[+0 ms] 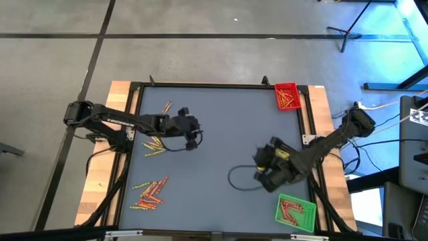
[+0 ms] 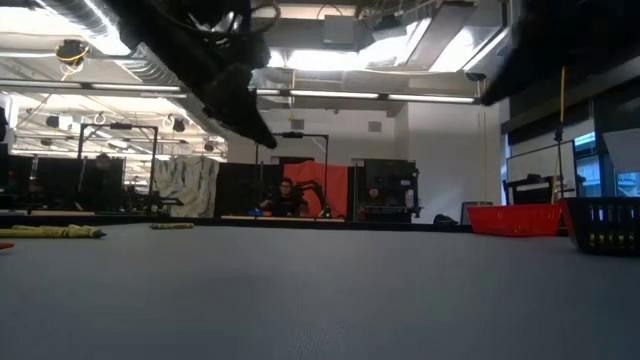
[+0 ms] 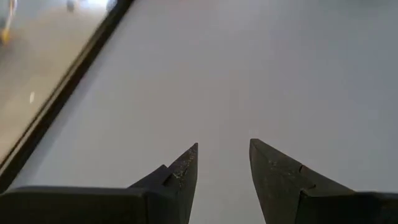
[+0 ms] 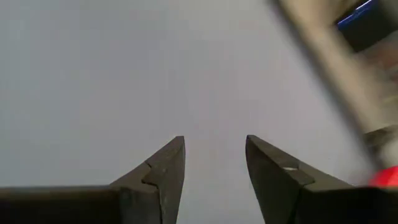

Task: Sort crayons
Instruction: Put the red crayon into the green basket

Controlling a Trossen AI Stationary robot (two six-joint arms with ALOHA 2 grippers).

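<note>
Loose crayons in three patches on the left half of the counter (image 1: 221, 134): a near cluster (image 1: 150, 193) at about 7 o'clock from the counter's middle, a smaller bunch (image 1: 154, 145) at about 9 o'clock, and a stray pair (image 1: 166, 107) toward 10 o'clock. More already sorted — into the red tray (image 1: 287, 96) at 1 o'clock and the green tray (image 1: 295, 212) at 5 o'clock.

Left end effector (image 1: 193, 136) hovering above bare counter, fingers (image 3: 186, 171) apart and empty. Smaller bunch just behind it, at roughly 8 o'clock from the tip in the high view, sticks fanned out with long axes running mostly 10-to-4. Stray pair off at about 11 o'clock, near cluster well apart toward 7 o'clock.

Right end effector (image 1: 262, 164) over the right half, beside the green tray, fingers (image 4: 168, 168) likewise apart with nothing between them — well apart from every loose patch.

Left arm clearly nearer to all remaining crayons; probably a pull back toward 8 o'clock and a wrist turn to set the jaws across one stick's length.
</note>
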